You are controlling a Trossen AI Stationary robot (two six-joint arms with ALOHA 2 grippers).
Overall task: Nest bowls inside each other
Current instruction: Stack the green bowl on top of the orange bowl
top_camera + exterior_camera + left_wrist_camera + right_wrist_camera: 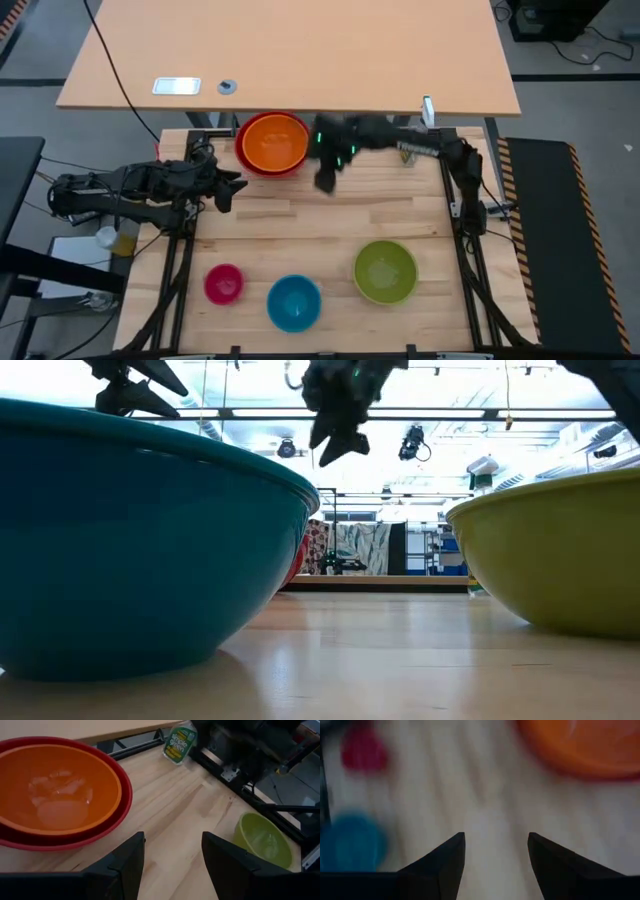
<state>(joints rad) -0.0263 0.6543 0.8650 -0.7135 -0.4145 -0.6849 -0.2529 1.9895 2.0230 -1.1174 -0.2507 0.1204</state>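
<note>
At the table's far edge the orange bowl [273, 141] sits nested inside the red bowl [244, 158]. The green bowl [385, 270], the blue bowl [294, 302] and the pink bowl [224, 284] stand apart along the near edge. My right gripper [327, 180] hangs open above the table just right of the orange bowl, nothing between its fingers. My left gripper [232, 190] waits open at the left side, raised, left of the red bowl. In the left wrist view the orange bowl [57, 787] lies in the red bowl [120, 815].
A green-labelled bottle [179, 742] stands at the far right by the right arm's base. A second, larger table [290, 50] lies beyond the far edge. Bare wood [330, 225] stretches across the middle between the nested pair and the three near bowls.
</note>
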